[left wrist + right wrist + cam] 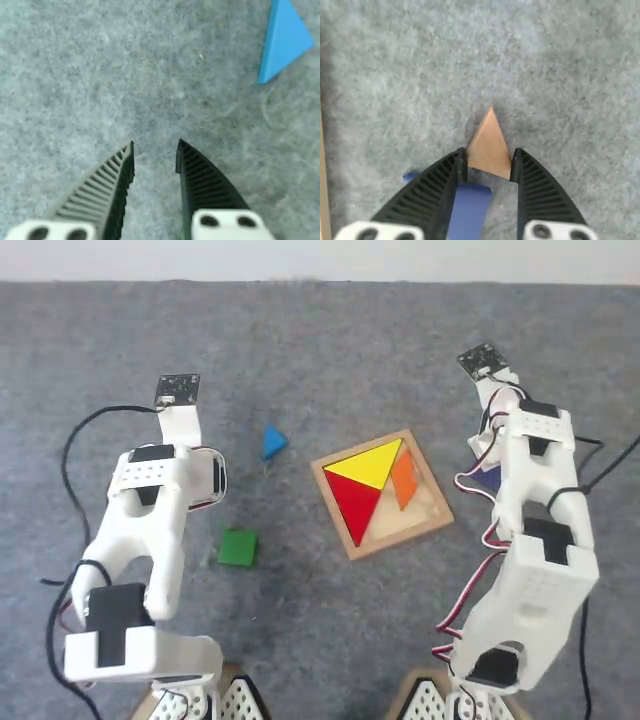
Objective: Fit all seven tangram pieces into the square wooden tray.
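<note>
Right fingers (436,184) around tan triangle (489,149)

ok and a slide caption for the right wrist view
Right gripper pinching a wood-faced triangular piece over the grey mat, a blue piece close by.

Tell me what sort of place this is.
Probably a robot test bench: a grey felt mat, the left arm and right arm side by side on it, and a square wooden tray with tangram pieces.
</note>
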